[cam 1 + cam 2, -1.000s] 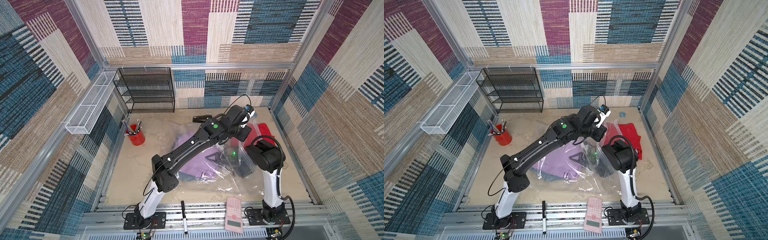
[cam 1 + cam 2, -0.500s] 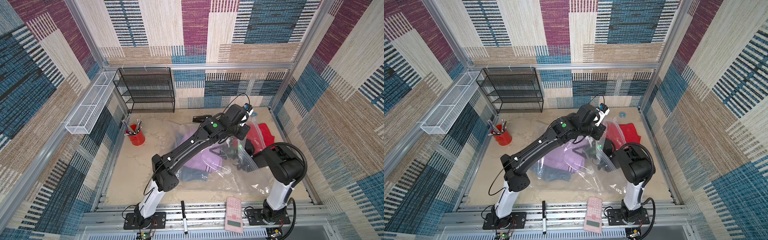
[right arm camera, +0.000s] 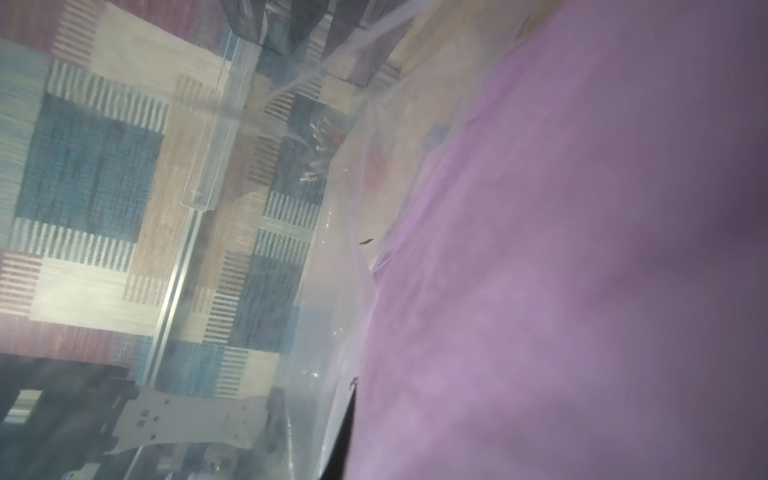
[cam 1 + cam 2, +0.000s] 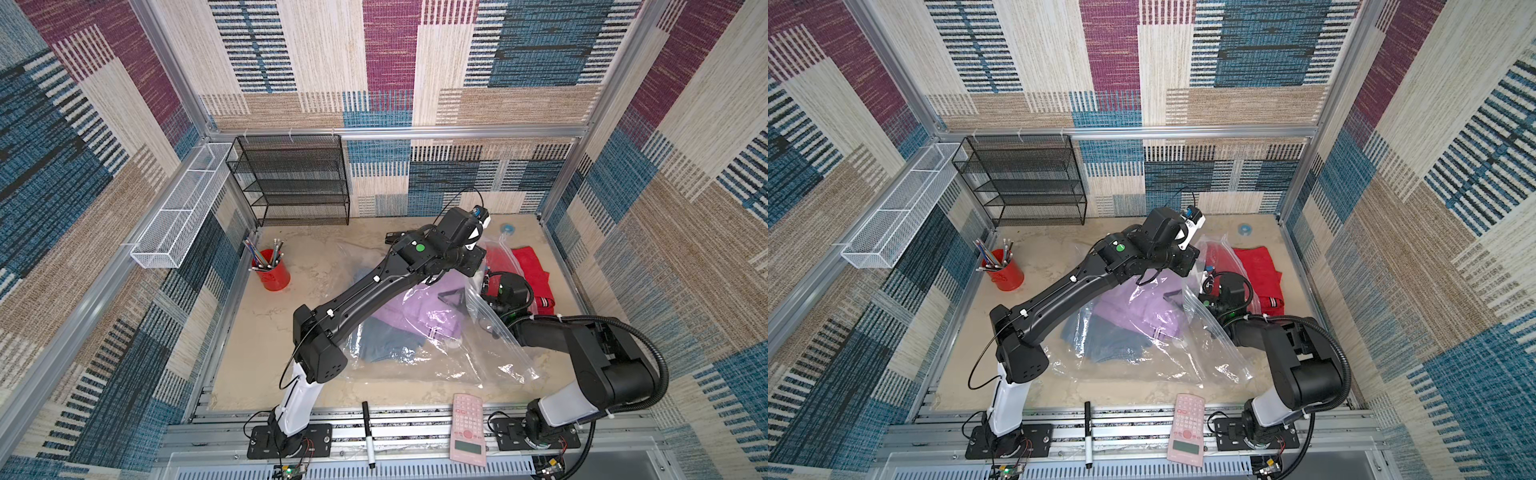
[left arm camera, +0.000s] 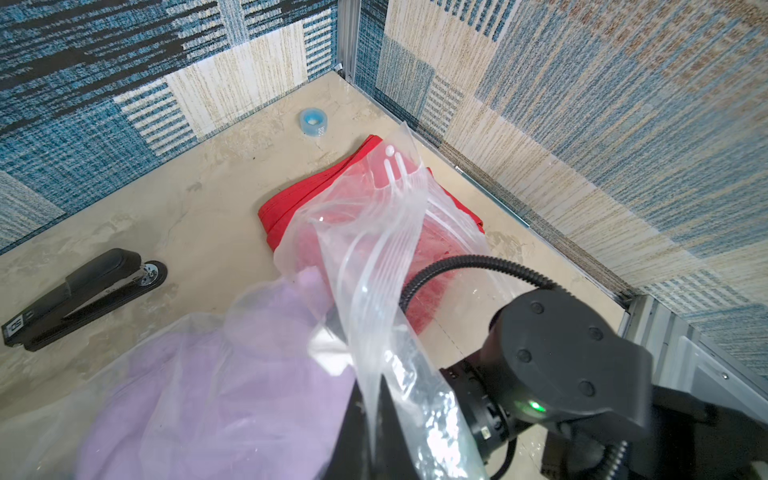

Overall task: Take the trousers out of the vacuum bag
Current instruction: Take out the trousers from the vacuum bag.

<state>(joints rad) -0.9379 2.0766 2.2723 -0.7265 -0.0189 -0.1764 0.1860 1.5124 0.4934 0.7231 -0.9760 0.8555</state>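
With the bag (image 4: 490,365) pinched up by the left gripper (image 4: 477,272), the lilac pair (image 4: 419,316), clamped in the right gripper (image 4: 453,297), has been drawn mouthward, not yet out.

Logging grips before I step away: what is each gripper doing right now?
Left gripper: shut on the vacuum bag's mouth edge.
Right gripper: shut, apparently pinching the lilac trousers inside the bag.

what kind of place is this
Probably a robot test cell: an aluminium-framed booth with carpet-patterned walls, two arms bolted to a front rail, and props such as a pencil cup, calculator and vacuum bag.
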